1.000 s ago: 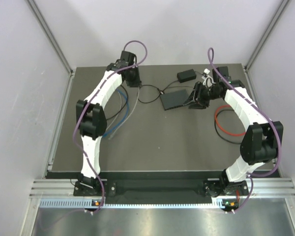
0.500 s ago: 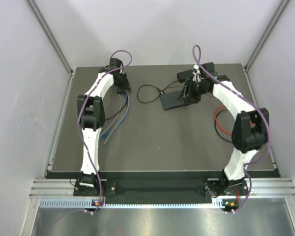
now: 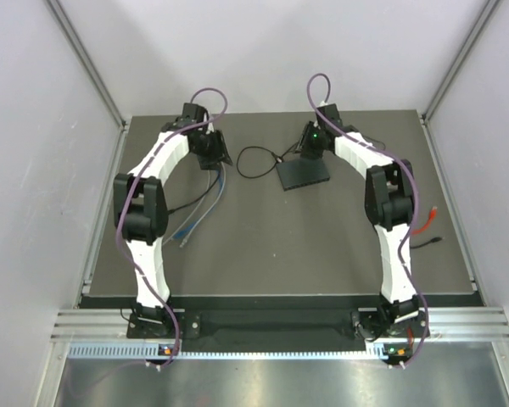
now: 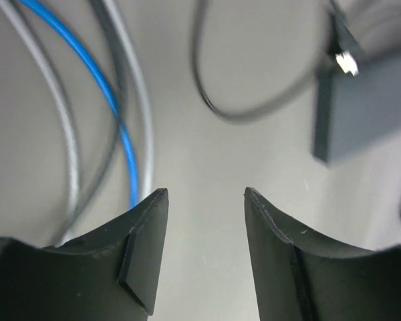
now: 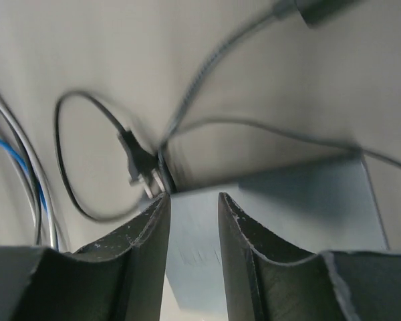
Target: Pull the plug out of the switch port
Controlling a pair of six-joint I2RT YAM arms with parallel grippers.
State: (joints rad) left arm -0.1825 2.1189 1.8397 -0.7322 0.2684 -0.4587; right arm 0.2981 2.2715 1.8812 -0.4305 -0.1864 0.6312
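Note:
The switch (image 3: 304, 174) is a flat dark grey box lying at the back middle of the mat. A black plug (image 3: 280, 158) sits at its left corner, on a thin black cable that loops off to the left. In the right wrist view my right gripper (image 5: 192, 196) hovers over the switch (image 5: 287, 200) with a narrow gap between its jaws and nothing in them; the plug (image 5: 142, 167) is just past the left fingertip. My left gripper (image 4: 206, 192) stands open over bare mat, with the switch (image 4: 361, 100) and plug (image 4: 344, 59) far to its right.
Blue and grey cables (image 3: 199, 203) trail down the mat below the left gripper (image 3: 212, 157). A red cable (image 3: 424, 222) and a black one lie by the right edge. The right gripper (image 3: 310, 151) sits at the switch's far edge.
The left gripper has opened and drawn back to the left, away from the cable loop. The right arm has swung left round the switch's far side, hiding most of the red cable, and its jaws have narrowed.

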